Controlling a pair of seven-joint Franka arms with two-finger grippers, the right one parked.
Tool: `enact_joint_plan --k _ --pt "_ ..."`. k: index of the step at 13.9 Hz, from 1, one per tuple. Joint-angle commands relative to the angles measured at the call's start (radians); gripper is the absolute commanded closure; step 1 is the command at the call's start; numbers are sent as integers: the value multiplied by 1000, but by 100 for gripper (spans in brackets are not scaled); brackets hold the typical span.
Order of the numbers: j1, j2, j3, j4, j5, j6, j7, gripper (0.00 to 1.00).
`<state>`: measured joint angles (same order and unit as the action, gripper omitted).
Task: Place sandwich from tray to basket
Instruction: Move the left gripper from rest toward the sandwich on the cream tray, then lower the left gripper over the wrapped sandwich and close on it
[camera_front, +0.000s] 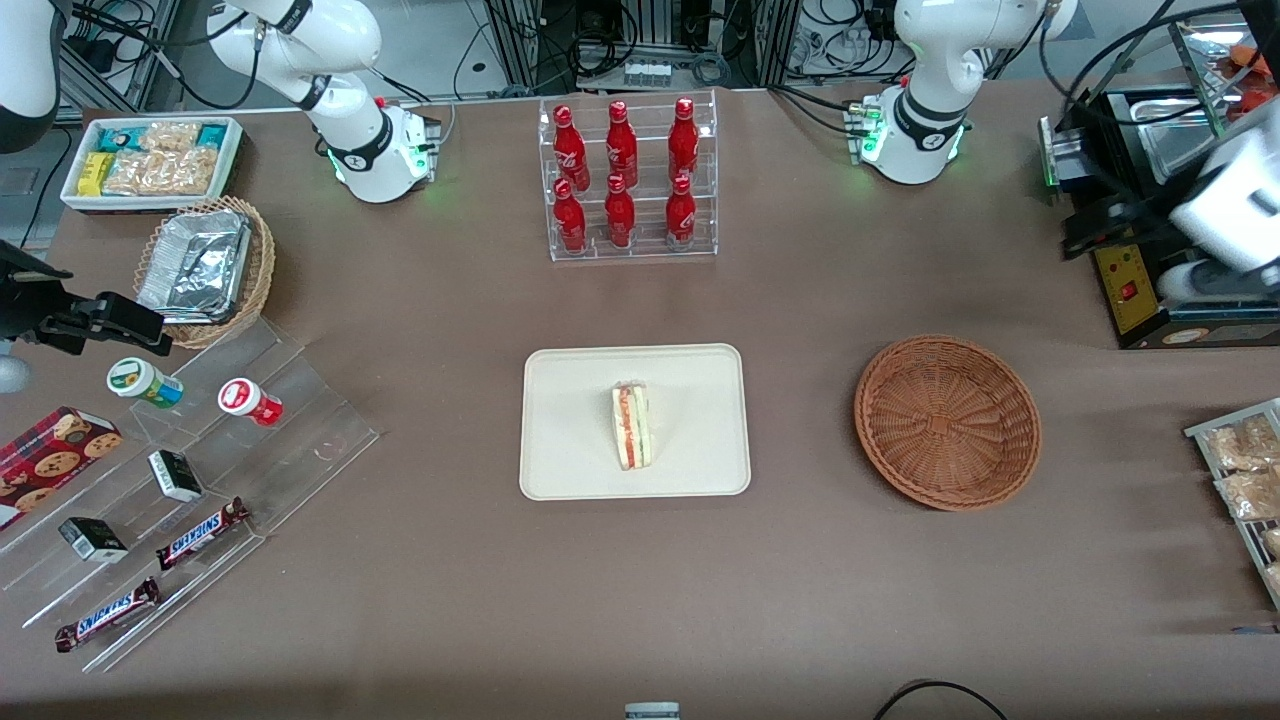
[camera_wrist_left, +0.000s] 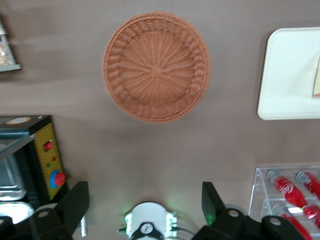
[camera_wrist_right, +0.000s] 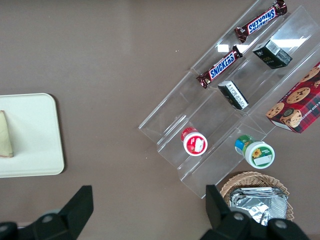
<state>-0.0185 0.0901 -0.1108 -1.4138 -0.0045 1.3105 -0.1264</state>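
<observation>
My gripper (camera_front: 1095, 228) hangs over the oven at the working arm's end of the table, farther from the front camera than the basket. In the left wrist view the gripper (camera_wrist_left: 145, 201) is open, its fingers wide apart with nothing held. The sandwich (camera_front: 632, 426) lies on the white tray (camera_front: 560, 420); only its edge (camera_wrist_left: 317, 84) shows in the left wrist view, on the tray (camera_wrist_left: 290, 75). Beside the tray, toward the working arm's end, sits the round wicker basket (camera_front: 948, 422), empty inside. That basket (camera_wrist_left: 156, 67) also shows whole in the left wrist view.
A clear rack of red bottles (camera_front: 630, 180) stands farther from the front camera than the tray. The black oven (camera_front: 1200, 325) and a bin of wrapped food (camera_front: 1245, 470) are at the working arm's end. Toward the parked arm's end stands a clear stepped shelf (camera_front: 300, 440) with snacks.
</observation>
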Motion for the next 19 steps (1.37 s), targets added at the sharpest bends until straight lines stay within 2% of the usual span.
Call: enact_joint_plan --k 1,3,7,12,16,19 --pt "-9 60 -91 3 -15 77 -145 1" --pt "-61 117 -142 3 -9 130 -301 1" --pt "-242 213 -147 4 -14 309 -555 1" --pt "-405 385 -145 22 38 504 -787 1" --pt "-512 546 -144 103 167 628 -943 1" --pt "-564 628 -141 159 208 676 -993 1"
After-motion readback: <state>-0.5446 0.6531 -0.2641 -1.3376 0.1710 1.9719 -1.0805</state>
